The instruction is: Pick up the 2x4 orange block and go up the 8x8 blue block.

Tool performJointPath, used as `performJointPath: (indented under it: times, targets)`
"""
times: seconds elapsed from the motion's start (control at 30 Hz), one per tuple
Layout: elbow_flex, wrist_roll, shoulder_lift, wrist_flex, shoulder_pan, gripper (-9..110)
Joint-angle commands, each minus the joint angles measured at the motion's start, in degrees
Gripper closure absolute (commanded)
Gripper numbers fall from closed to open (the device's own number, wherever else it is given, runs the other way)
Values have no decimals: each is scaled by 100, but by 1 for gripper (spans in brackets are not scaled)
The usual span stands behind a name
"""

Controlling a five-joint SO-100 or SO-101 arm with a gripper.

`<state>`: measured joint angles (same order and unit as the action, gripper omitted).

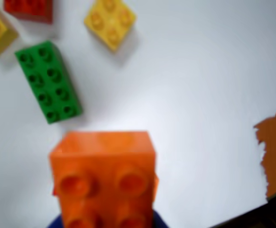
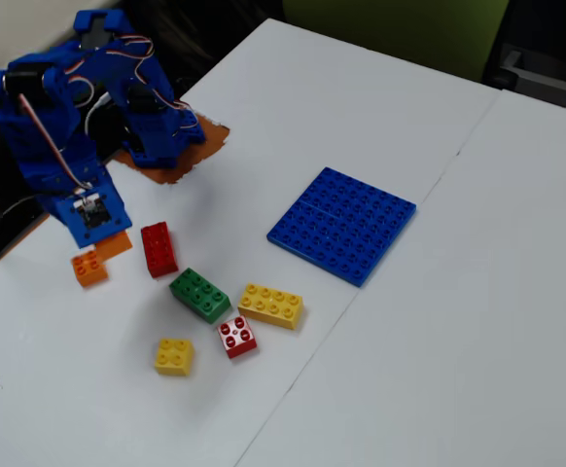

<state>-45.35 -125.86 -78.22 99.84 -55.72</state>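
The jaws are closed on the 2x4 orange block, which fills the lower middle of the wrist view, studs toward the lens and its far end pointing up the frame; only four studs show, blurred. In the fixed view the block is a sliver of orange under the blue arm's head, held well above the white desk. Measured from the block: a small square orange brick lies just beside it, a red brick near, then a green 2x4 brick and a yellow 2x4 brick. The 8x8 blue block lies flat, well apart from it.
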Motion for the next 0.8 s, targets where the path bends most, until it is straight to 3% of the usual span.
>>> performJointPath:
  times: [0.0, 0.4, 0.53, 0.77]
  targets:
    - [703, 308, -668, 53, 606, 94]
    - [4289, 2769, -62, -44, 3542, 95]
    - [4289, 3735, -70, -475, 4438, 96]
    - [4280, 4113, 747, -905, 5590, 99]
